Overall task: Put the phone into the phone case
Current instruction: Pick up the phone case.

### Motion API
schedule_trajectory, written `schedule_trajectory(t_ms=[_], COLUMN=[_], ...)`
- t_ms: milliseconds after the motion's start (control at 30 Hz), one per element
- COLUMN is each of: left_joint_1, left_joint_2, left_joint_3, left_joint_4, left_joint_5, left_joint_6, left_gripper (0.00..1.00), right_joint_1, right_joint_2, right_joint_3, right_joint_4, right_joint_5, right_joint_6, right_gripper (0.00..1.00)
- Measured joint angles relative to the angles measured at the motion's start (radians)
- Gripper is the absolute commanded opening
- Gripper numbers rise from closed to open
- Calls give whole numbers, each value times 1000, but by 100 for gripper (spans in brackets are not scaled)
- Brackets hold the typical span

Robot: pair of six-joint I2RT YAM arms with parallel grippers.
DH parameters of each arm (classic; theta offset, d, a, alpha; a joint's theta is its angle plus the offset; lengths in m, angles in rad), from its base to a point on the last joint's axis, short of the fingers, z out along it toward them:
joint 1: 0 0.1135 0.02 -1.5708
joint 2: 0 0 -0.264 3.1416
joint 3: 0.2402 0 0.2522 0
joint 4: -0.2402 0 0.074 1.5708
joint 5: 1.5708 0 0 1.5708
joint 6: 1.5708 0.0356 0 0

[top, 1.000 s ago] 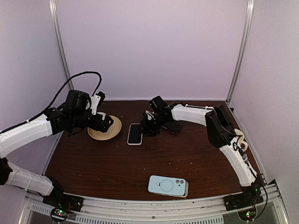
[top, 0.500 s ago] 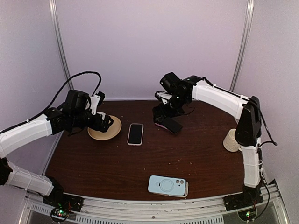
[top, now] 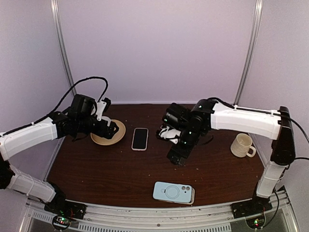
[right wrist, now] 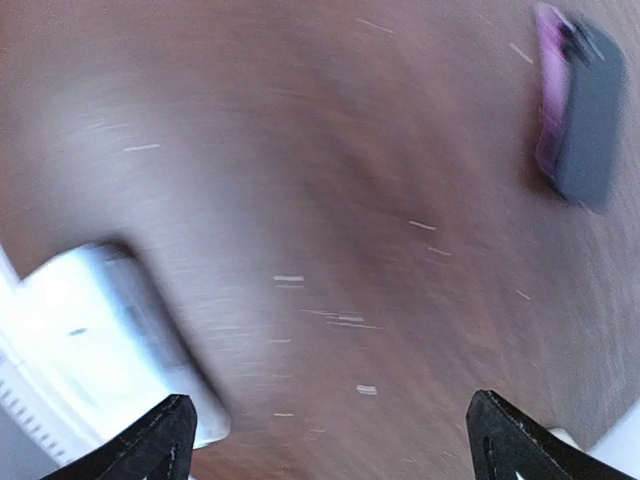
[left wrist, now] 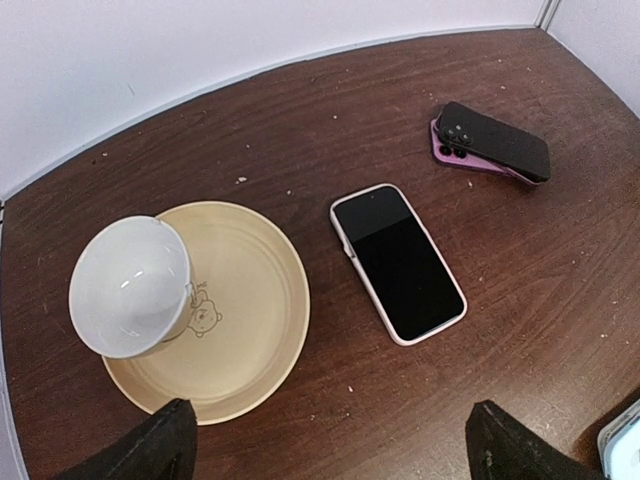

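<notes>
A phone (top: 139, 138) with a pale rim lies screen-up at the table's middle; it also shows in the left wrist view (left wrist: 398, 262). A light blue case (top: 173, 192) with a ring on its back lies near the front edge, blurred in the right wrist view (right wrist: 100, 340). A black phone on a purple case (left wrist: 492, 153) lies further right and shows blurred in the right wrist view (right wrist: 580, 110). My left gripper (top: 112, 129) (left wrist: 330, 450) is open and empty beside the plate. My right gripper (top: 176, 154) (right wrist: 335, 440) is open and empty, above the table between phone and blue case.
A tan plate (top: 116, 137) (left wrist: 250, 320) holding a white cup (left wrist: 130, 285) stands left of the phone. A cream mug (top: 241, 145) stands at the right side. Walls enclose the back and both sides.
My right arm has swung from beside the phone at the back toward the front, its gripper now lower in the view, uncovering the mug. The left arm has barely moved.
</notes>
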Motion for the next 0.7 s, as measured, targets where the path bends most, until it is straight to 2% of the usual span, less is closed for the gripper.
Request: schedule_trajectory(t_ms=[133, 233, 467, 700], left_joint_1=[0, 0, 0, 0], left_joint_2=[2, 2, 2, 2], left_joint_3=[0, 0, 0, 0], left_joint_4=[-14, -16, -18, -19], left_joint_5=[5, 13, 28, 43], left_joint_6=[0, 0, 0, 0], left_gripper=[97, 97, 98, 97], right_joint_1=[180, 278, 376, 406], right_joint_2=[-100, -83, 35, 45], right_joint_3=[-109, -141, -160, -254], right_joint_4=[137, 216, 321, 378], right_joint_5=[-74, -80, 35, 109], right_joint_6=[-2, 24, 85, 91], right_gripper=[99, 100, 99, 99])
